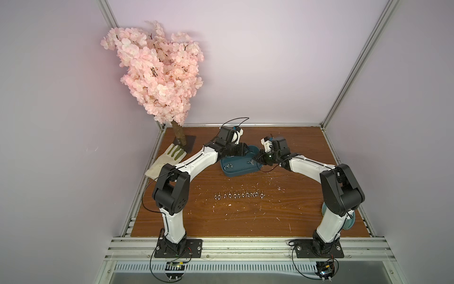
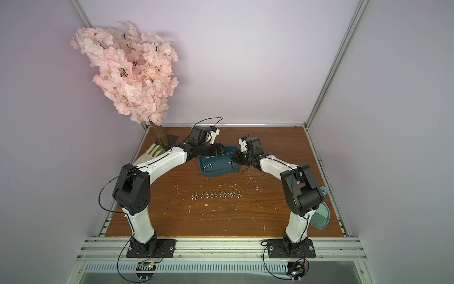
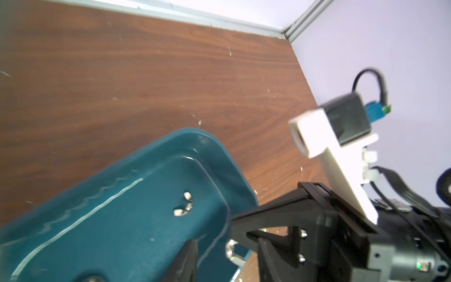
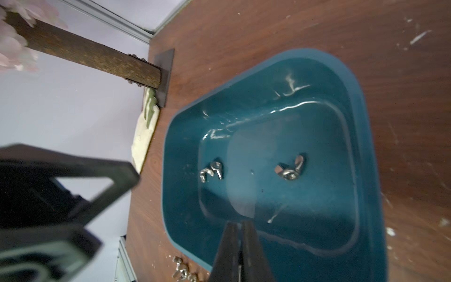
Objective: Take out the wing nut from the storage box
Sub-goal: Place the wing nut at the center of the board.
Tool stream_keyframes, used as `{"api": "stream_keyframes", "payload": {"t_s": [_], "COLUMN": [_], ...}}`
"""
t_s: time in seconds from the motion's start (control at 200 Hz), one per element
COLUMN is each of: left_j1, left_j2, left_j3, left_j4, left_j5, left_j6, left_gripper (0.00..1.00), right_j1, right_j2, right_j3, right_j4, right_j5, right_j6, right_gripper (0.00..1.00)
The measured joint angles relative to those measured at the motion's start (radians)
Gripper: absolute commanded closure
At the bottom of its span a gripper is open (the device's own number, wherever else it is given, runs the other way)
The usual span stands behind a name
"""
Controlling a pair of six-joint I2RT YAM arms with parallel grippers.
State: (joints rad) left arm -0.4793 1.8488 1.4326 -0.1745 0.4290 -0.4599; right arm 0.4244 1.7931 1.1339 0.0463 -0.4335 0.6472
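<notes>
The dark teal storage box (image 1: 242, 169) (image 2: 221, 171) sits at the back middle of the wooden table. Three wing nuts lie on its floor (image 4: 212, 171) (image 4: 290, 168); the top view shows them too (image 1: 228, 166) (image 1: 250, 161). My left gripper (image 1: 247, 150) (image 3: 227, 266) hangs over the box's back left part, jaws apart, holding nothing. One nut (image 3: 233, 251) shows between its fingers, lower down at the tips of my right gripper. My right gripper (image 1: 258, 159) (image 4: 240, 227) is shut over the box's right rim, with a wing nut at its fingertips.
A row of several wing nuts (image 1: 239, 195) lies on the table in front of the box. A white glove (image 1: 167, 159) and a pink blossom tree on a dark base (image 1: 183, 143) stand at the back left. A mint-green ribbed item (image 2: 319, 216) lies behind the right arm.
</notes>
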Motion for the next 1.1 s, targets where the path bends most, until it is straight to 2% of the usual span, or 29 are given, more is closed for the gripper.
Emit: {"api": "stream_keyframes", "payload": {"t_s": [0.07,0.15,0.305,0.345,0.38,0.761,1.101], "left_j1": [0.018,0.037,0.062,0.064,0.066,0.067,0.067], "left_j2": [-0.004,-0.005,-0.005,-0.005,-0.005,-0.006,-0.056], "left_j3": [-0.004,-0.006,-0.007,-0.007,-0.007,-0.007,-0.048], "left_j4": [-0.001,-0.012,-0.032,-0.039,-0.047,-0.096,-0.099], "left_j5": [-0.008,-0.028,-0.08,-0.099,-0.116,-0.197,-0.206], "left_j6": [0.005,0.016,0.024,0.029,0.029,0.033,0.021], "left_gripper": [0.41,0.28,0.14,0.09,0.01,0.01,0.01], "right_j1": [0.0,0.0,0.005,0.009,0.013,0.151,0.198], "right_j2": [-0.023,-0.072,-0.182,-0.209,-0.227,-0.302,-0.305], "right_j3": [-0.007,-0.027,-0.079,-0.097,-0.114,-0.314,-0.351], "right_j4": [-0.046,-0.101,-0.202,-0.222,-0.235,-0.317,-0.312], "right_j5": [0.021,0.052,0.125,0.148,0.166,0.298,0.358], "right_j6": [-0.031,-0.068,-0.137,-0.152,-0.162,-0.172,-0.16], "right_gripper": [1.0,1.0,1.0,1.0,1.0,0.98,0.98]}}
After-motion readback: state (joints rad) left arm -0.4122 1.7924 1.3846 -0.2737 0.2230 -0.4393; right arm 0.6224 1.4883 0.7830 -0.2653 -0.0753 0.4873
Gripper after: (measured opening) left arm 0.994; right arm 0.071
